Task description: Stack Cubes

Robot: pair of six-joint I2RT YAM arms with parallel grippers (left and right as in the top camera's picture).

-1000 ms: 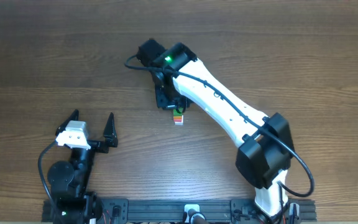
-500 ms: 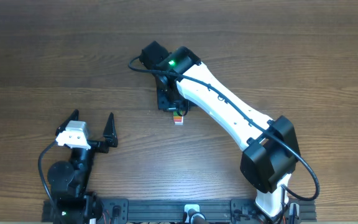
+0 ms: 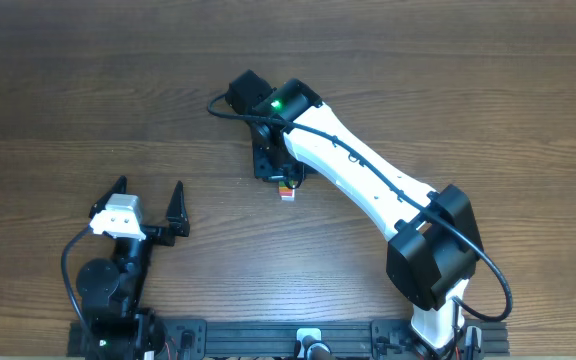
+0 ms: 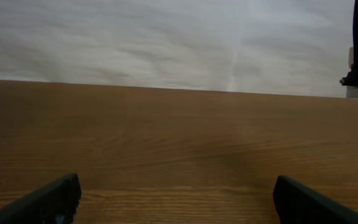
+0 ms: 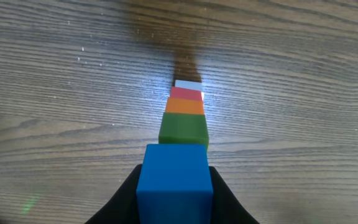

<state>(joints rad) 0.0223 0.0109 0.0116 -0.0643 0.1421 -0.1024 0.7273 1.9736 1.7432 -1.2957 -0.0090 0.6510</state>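
The table (image 5: 55,93) is brown with darker wood lines. Up from the table come a white cube (image 5: 188,84), a red cube (image 5: 186,93), an orange cube (image 5: 184,106), a green cube (image 5: 183,130) and a blue cube (image 5: 174,183).

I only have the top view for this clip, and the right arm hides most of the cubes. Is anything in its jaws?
Observer: Yes. The right wrist view shows the right jaws shut on a blue cube.
Operator: What is under it?
Observer: A stack with a green cube on top, then an orange cube, a red cube and a white cube lowest, on the table.
Operator: Is the blue one lined up?
Observer: It sits in line over the green cube. I cannot tell whether they touch.
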